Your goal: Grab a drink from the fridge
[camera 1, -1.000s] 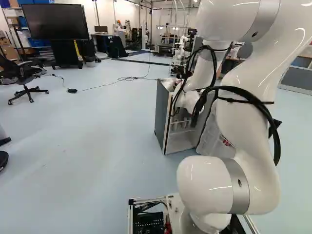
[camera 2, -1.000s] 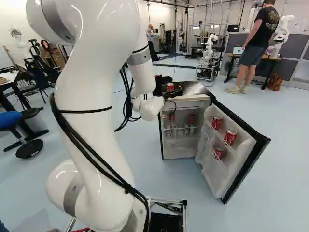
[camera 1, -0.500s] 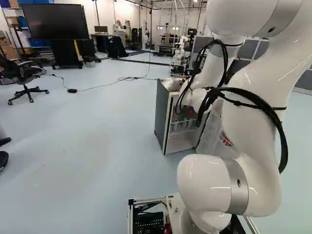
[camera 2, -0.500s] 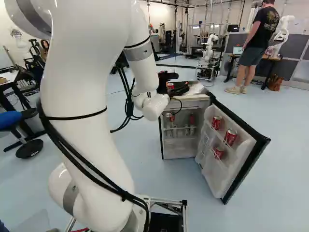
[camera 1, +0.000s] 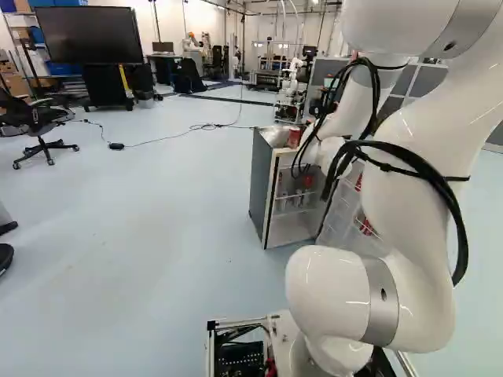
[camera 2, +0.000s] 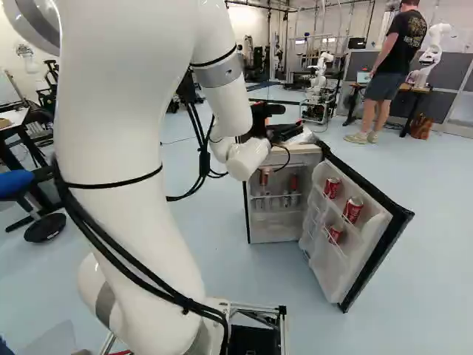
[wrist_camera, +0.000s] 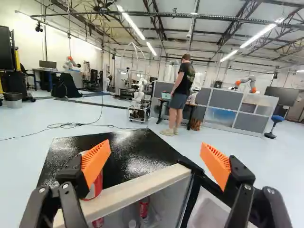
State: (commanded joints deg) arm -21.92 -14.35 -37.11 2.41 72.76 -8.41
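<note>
I have the gripper (wrist_camera: 155, 149) spread wide with nothing in hold, over the front edge of the fridge (camera 1: 262, 192), whose door (camera 2: 378, 209) stands open. I judge the step in hand to be backing away from the drink on the fridge top. The nearest is the lone can (camera 1: 294, 137) upright on the fridge top, partly hidden behind one orange pad (wrist_camera: 96, 160) in my wrist view; three more, an upper can (camera 2: 332, 188), a middle can (camera 2: 353, 210) and a lower can (camera 2: 334, 234), sit in the door racks. For a door can, I should back off the front edge first, so that the near finger doesn't topple the lone can, then come down square with my target centred between the pads. I want to close softly until both sides press evenly, and lift clear of the rack's rail before drawing away. The cans look like plain drink cylinders, glossy red with pale lettering, and the middle one shows a silvery lid. I can't tell from here whether any is full.
</note>
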